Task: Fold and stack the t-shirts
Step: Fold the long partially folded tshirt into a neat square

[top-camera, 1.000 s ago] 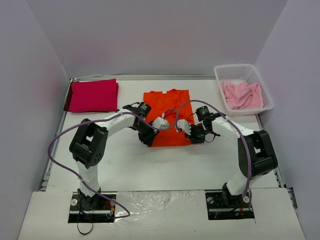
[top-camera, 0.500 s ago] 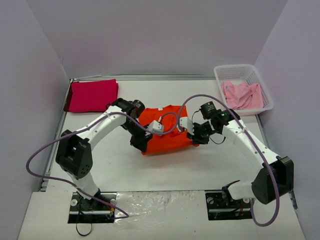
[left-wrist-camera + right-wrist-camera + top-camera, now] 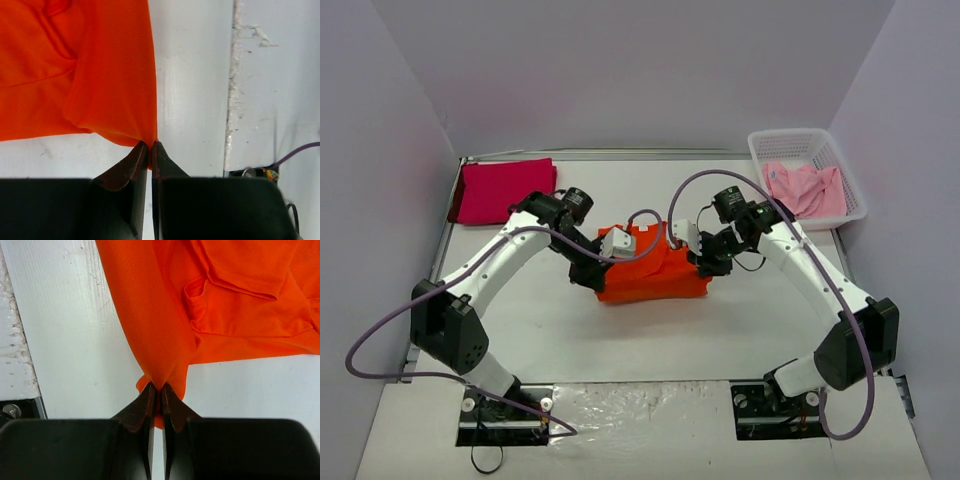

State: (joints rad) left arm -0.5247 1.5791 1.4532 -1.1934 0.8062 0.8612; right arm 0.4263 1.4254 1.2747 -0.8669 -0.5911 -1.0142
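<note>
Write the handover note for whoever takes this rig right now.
Left gripper: shut on one edge of the orange t-shirt.
Right gripper: shut on its opposite edge; the cloth is lifted mid-fold.
Magenta t-shirt: folded, lying at far left.
Pink t-shirt: crumpled in the basket.
Left to do: finish the orange fold, fold the pink one, stack all three.

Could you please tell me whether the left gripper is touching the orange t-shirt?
Touching. The left wrist view shows the left gripper shut, with a corner of the orange t-shirt pinched between its fingertips.
</note>
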